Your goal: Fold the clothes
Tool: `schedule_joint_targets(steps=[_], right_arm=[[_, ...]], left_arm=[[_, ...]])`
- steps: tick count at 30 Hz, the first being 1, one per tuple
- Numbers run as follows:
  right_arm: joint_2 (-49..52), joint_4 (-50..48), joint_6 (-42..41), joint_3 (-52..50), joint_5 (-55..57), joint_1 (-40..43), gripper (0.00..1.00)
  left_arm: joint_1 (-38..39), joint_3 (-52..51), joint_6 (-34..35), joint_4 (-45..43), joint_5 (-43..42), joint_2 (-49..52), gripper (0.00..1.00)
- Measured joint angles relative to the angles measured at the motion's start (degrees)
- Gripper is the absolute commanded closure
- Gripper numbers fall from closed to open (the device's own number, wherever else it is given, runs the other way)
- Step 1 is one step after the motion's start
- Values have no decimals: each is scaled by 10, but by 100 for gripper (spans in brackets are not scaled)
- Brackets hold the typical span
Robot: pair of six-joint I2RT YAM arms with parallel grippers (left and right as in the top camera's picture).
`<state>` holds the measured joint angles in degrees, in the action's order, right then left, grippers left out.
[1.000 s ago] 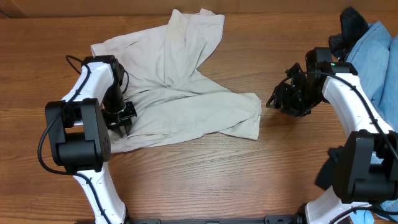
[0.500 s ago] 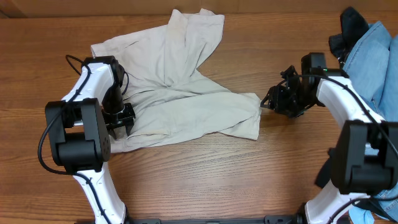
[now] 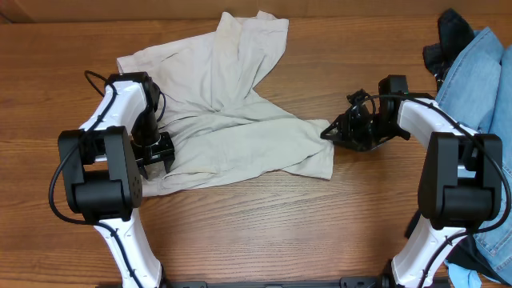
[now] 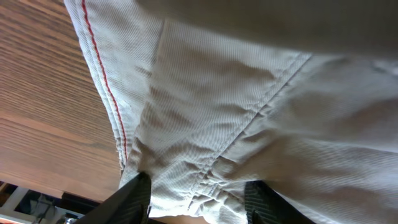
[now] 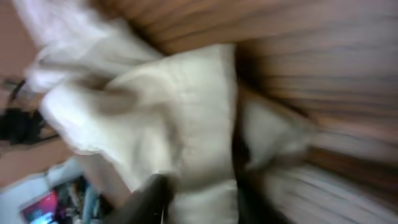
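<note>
The clothes (image 3: 232, 120), a pale beige pair of trousers, lie wrinkled and spread over the back middle of the wooden table (image 3: 264, 232). My left gripper (image 3: 158, 152) stands on their left edge. In the left wrist view its jaws are apart, open, with a bunched seam of the clothes (image 4: 249, 93) lying loose between the fingers (image 4: 134, 198). My right gripper (image 3: 328, 133) is at the right tip of the lower trouser leg. The right wrist view is blurred, and there the cream cloth (image 5: 174, 112) fills the gap between the jaws, still closing on it.
A light blue denim garment (image 3: 488, 88) and a black garment (image 3: 448, 36) are piled at the right edge, behind my right arm. Bare wood runs along the front of the table and between the trousers and that pile.
My right gripper has moved left from open table onto the tip of the trouser leg and is closing on it. My left gripper has opened where it stands, letting the cloth go.
</note>
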<state>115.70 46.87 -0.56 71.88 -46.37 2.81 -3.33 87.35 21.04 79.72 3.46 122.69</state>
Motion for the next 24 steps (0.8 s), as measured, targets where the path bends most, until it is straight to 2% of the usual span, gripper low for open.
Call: schedule_joint_targets(steps=[6, 11, 16, 18, 24], right_arm=[[0, 10, 21, 17, -55, 3, 96], [0, 91, 38, 139, -42, 11, 96], [-8, 202, 63, 314, 29, 10, 96], [-18, 247, 68, 355, 59, 9, 96], [-35, 380, 75, 361, 187, 7, 92]], left_arm=[[0, 0, 0, 0, 0, 0, 44], [0, 0, 0, -1, 0, 0, 43], [0, 0, 0, -5, -2, 0, 42], [0, 0, 0, -5, -2, 0, 41], [0, 0, 0, -5, -2, 0, 40]])
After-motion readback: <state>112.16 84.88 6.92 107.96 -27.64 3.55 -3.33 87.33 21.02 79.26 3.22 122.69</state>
